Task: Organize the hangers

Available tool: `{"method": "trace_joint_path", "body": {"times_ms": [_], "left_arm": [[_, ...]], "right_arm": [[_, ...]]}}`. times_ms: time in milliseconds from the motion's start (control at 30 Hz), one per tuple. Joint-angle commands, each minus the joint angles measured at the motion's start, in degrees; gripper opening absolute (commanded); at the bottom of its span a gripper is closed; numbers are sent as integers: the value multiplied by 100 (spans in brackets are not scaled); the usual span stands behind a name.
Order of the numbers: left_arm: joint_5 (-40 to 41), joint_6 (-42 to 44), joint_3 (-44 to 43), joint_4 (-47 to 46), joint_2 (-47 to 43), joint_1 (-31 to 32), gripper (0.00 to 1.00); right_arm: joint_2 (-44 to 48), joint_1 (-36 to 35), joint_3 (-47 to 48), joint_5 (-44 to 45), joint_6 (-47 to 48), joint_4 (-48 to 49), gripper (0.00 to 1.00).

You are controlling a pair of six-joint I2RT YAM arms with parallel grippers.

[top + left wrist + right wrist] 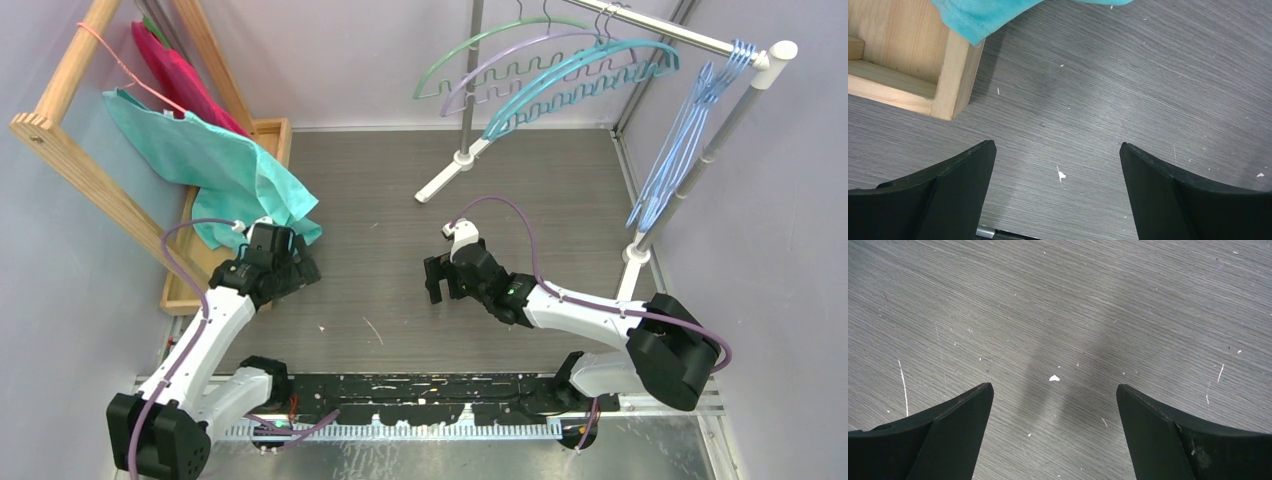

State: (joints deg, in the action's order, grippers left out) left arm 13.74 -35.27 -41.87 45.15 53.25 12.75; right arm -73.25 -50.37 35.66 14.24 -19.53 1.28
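Note:
Four arched hangers hang from the silver rail point(690, 36) at the back right: a green hanger point(470, 46), a lilac hanger point(505, 66) and two teal hangers point(560, 78), each with a zigzag lower bar. Several thin light-blue wire hangers point(680, 145) hang together at the rail's right end. My left gripper point(290, 262) point(1058, 145) is open low over the grey table, beside the wooden frame's corner. My right gripper point(437, 280) point(1054, 386) is open over bare table near the middle. Neither holds anything.
A tilted wooden frame point(70, 150) at the left carries a teal cloth point(200, 150), a magenta cloth point(180, 70) and a thin pink wire hanger point(120, 62). Its base corner point(955, 75) and the cloth's edge point(983, 15) lie just ahead of my left fingers. The rail's white foot point(450, 175) rests on the table.

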Motion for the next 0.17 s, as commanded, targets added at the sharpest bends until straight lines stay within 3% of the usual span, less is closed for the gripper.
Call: {"method": "trace_joint_path", "body": {"times_ms": [0,133], "left_arm": [[41,-80,-203,-184,206,17,98],[167,-98,-215,-146,199,19,98]], "right_arm": [[74,31,44,0,-47,292,100],[108,43,10,21,-51,290,100]]}}
